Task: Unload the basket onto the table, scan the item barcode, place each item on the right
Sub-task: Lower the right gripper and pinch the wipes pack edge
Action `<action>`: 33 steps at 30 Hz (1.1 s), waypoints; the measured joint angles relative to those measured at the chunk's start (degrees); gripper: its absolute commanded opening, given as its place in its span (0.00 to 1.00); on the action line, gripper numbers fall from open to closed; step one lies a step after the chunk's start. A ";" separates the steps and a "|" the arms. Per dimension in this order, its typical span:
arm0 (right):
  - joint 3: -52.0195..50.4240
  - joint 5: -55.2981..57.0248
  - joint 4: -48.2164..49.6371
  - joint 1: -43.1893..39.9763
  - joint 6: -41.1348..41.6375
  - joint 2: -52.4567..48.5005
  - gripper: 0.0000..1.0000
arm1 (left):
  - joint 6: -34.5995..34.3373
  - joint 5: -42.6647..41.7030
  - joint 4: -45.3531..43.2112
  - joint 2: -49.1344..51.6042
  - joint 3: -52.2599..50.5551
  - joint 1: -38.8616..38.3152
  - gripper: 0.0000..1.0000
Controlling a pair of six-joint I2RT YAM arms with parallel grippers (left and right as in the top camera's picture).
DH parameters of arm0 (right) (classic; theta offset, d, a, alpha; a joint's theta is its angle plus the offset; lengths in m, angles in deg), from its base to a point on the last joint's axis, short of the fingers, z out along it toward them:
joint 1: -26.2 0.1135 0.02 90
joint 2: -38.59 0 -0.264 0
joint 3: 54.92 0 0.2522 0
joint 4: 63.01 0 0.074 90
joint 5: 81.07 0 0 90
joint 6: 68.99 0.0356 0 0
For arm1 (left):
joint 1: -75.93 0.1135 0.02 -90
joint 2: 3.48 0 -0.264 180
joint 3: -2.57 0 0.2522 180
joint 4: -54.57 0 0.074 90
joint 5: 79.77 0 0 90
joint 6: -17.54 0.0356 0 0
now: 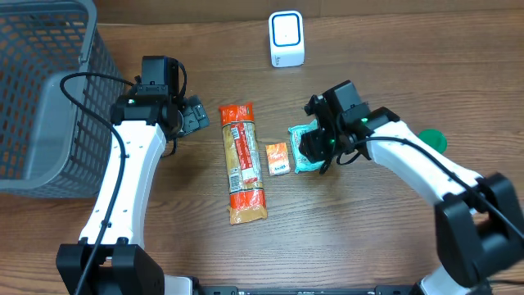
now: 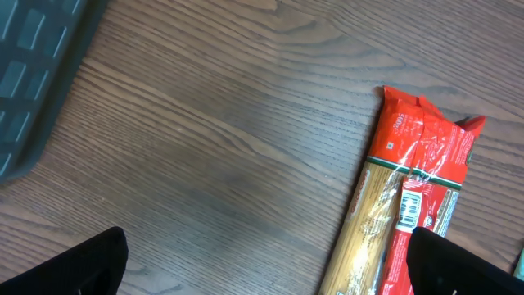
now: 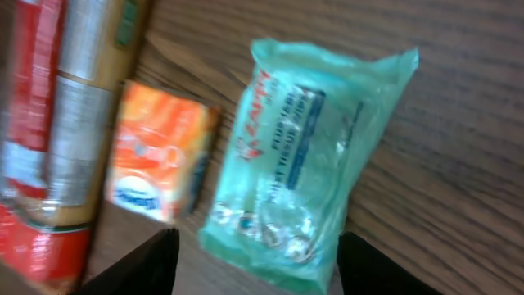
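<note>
The wooden bench [image 1: 368, 238] carries everything. The grey mesh basket [image 1: 33, 98] stands just to the outer side of the left hand [image 1: 195, 115], at the bench's far left edge.

The left hand is released. In its wrist view, its two dark fingers [image 2: 90, 266] sit wide apart at the lower corners with bare wood and part of the pasta packet between them. It hangs just beside the top end of the long pasta packet [image 1: 244, 164], which lies flat on the bench. The packet has a red wrapper and a clear window, and a barcode label faces up on it.

The right hand [image 1: 313, 149] hovers right over the teal tissue pack [image 3: 303, 156]. It is released too, its fingers [image 3: 143, 266] spread to either side of the pack's near end, and no squeeze on the wrapper shows. The pack lies flat on the bench with its printed face up. No barcode can be made out on it.

The white scanner [image 1: 286, 38] stands upright near the bench's back edge, well beyond the right hand and apart from all the goods.

A small orange box [image 1: 278, 157] lies just to the inner side of the right hand, between the tissue pack and the pasta packet, close to both.

A green thing [image 1: 432, 139] peeks out from behind the right arm. What it is cannot be told.
</note>
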 measured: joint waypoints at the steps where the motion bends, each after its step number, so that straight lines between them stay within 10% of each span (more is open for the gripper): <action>1: 0.00 0.59 -0.11 0.00 -0.20 -1.11 0.64 | 0.00 0.00 0.00 0.00 0.00 0.00 1.00; 13: -0.15 4.85 -0.46 0.00 -0.37 -6.21 0.62 | 0.00 0.00 0.00 0.00 0.00 0.00 1.00; 23: 0.04 3.67 -1.38 -0.02 2.43 -6.64 0.04 | 0.00 0.00 0.00 0.00 0.00 0.00 1.00; 33: 0.31 8.11 -6.62 -0.90 2.84 -2.05 0.04 | 0.00 0.00 0.00 0.00 0.00 0.00 1.00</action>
